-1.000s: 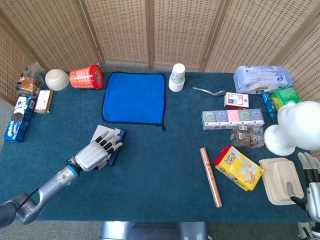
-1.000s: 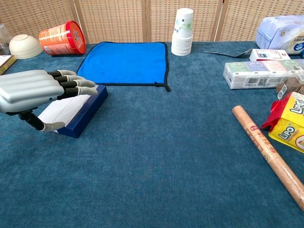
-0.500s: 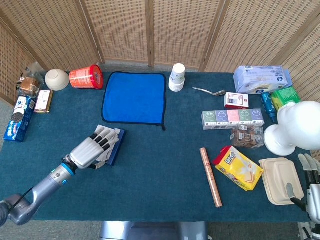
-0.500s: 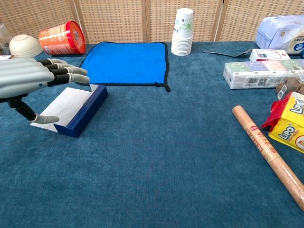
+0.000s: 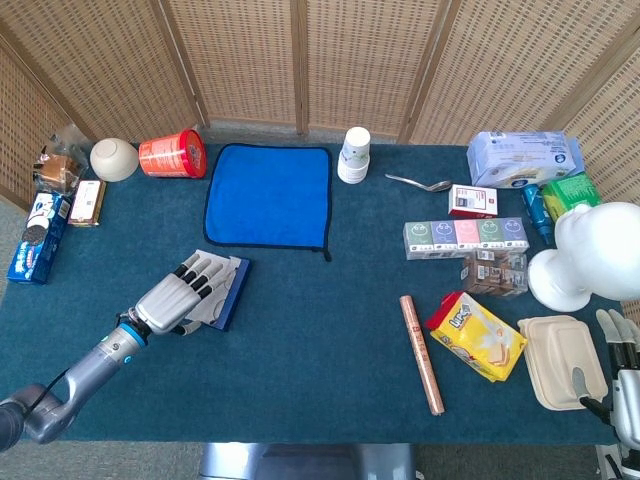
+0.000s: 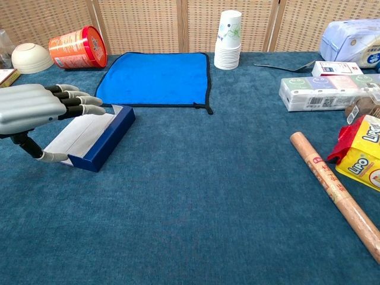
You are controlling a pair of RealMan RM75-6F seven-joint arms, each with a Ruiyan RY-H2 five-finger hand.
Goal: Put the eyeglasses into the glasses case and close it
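Observation:
The glasses case (image 5: 229, 288) is a flat navy box with a white inside, lying open at the left of the table; in the chest view the glasses case (image 6: 100, 140) shows its white lining and blue front wall. I see no eyeglasses in either view. My left hand (image 5: 172, 301) hovers over the case's left part with fingers stretched out flat and nothing in it. In the chest view the left hand (image 6: 31, 109) has its thumb hanging down by the case's near left corner. My right hand (image 5: 623, 368) stays at the table's front right edge, fingers apart and empty.
A blue cloth (image 5: 268, 195) lies behind the case, with a red can (image 5: 172, 155) and a bowl (image 5: 114, 158) at the back left. A cup stack (image 5: 353, 155) stands at the back. A wooden roller (image 5: 422, 352), a yellow snack bag (image 5: 478, 335) and a beige box (image 5: 560, 358) lie at the right.
My left hand has moved to the left and slightly toward the back, uncovering more of the case's white inside. The right hand has not moved.

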